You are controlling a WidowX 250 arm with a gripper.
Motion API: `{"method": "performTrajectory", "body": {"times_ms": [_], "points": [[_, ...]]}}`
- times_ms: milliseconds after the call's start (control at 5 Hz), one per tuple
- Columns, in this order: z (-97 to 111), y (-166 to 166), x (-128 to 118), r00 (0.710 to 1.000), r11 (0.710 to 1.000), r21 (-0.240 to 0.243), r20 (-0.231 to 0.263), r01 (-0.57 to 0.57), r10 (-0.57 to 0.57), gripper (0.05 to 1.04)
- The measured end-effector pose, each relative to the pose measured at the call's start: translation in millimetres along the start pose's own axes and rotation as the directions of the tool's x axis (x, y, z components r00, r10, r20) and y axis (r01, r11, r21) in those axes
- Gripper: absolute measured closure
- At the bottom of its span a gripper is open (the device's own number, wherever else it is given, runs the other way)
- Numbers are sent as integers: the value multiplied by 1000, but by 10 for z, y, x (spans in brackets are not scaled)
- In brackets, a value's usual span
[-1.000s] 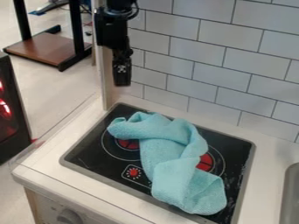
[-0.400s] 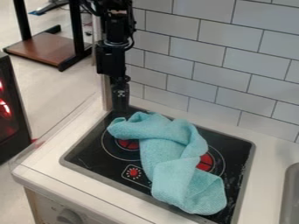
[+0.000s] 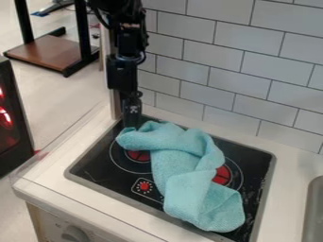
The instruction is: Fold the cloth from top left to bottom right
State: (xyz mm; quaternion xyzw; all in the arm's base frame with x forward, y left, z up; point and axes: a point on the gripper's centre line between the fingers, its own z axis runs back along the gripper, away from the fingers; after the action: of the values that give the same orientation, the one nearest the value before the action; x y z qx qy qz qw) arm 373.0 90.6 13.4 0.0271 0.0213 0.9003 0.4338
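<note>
Turquoise woven cloth (image 3: 183,163) lies bunched, slantwise across black glass cooktop (image 3: 95,163), centre to lower right of frame. Black two-finger gripper (image 3: 131,125), upper left, lower than before, tip at cloth's upper-left end; cannot tell if jaws spread or pressed together. Cloth unchanged. Grey basin rim (image 3: 311,208) at lower right edge.

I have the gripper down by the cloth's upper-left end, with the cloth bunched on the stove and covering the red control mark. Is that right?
Not quite: in the camera view the cloth leaves the red control mark uncovered. The rest holds.
</note>
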Motion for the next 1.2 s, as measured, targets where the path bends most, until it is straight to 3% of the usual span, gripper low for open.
{"method": "performTrajectory", "body": {"times_ms": [400, 800, 1000, 1200], "points": [[-145, -16, -111, 1000, 999, 20, 8, 26, -26, 124], [-171, -21, -189, 998, 998, -8, 4, 66, -66, 704], [-194, -17, -175, 998, 997, -24, 9, 69, -69, 891], [-171, -21, -175, 998, 997, -34, 6, 69, -68, 1000]]}}
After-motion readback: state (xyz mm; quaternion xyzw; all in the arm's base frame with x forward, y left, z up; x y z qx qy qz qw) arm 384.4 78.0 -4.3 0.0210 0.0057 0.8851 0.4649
